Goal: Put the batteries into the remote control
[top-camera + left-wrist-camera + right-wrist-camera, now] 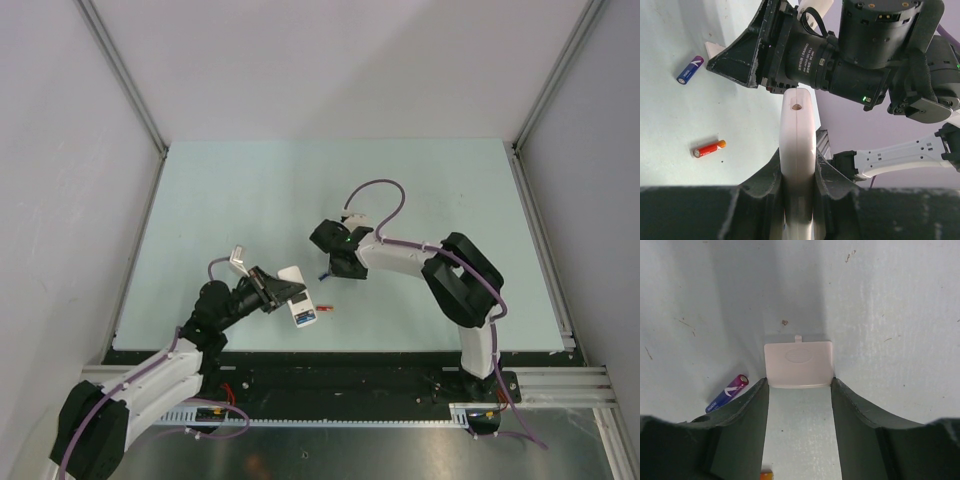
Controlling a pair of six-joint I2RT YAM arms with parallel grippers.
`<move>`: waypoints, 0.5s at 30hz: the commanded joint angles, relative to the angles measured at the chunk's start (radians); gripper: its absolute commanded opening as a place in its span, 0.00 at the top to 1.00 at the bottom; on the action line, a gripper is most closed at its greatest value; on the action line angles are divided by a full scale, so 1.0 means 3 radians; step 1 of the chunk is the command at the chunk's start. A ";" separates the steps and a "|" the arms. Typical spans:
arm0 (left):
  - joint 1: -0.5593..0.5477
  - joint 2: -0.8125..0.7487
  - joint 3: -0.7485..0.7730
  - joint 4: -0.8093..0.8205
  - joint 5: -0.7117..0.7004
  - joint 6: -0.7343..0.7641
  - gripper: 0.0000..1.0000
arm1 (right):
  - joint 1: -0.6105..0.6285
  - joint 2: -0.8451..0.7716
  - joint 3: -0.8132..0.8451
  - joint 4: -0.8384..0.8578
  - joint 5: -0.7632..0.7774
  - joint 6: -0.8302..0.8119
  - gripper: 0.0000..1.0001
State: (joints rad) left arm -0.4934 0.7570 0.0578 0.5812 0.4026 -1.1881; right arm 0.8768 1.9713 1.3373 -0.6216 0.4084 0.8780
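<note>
My left gripper is shut on the white remote control, holding it edge-on and raised off the table; in the top view the remote sticks out to the right of that gripper. On the table lie a blue-purple battery and a red battery. My right gripper points down at the table, its two fingertips pressed against the side edges of a flat white battery cover. The blue-purple battery lies just left of its left finger.
The pale green table is bounded by grey walls at the back and sides and a metal rail at the right. The right arm reaches leftward, its gripper close to the remote's far end.
</note>
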 commanded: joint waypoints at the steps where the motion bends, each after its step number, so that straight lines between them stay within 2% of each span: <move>1: -0.0022 0.0002 0.0027 0.0134 -0.0054 -0.0033 1.00 | 0.0043 0.0072 -0.0331 -0.0490 0.0029 -0.0318 0.64; 5: -0.0017 0.0089 0.0094 0.0139 -0.0105 -0.0023 1.00 | 0.0063 -0.0178 -0.0403 -0.0520 0.0055 -0.0452 0.72; 12: -0.0017 0.0324 0.0283 0.0139 -0.0181 -0.0013 1.00 | 0.0125 -0.0592 -0.0479 -0.0689 0.0106 -0.0676 0.76; 15: -0.0017 0.0473 0.0359 0.0179 -0.0197 -0.0033 1.00 | 0.0232 -0.0853 -0.0495 -0.0786 0.0096 -0.0789 0.83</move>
State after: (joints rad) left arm -0.4946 0.8612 0.0956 0.5808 0.3676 -1.1881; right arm 0.9081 1.8328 1.1980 -0.7609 0.4206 0.7074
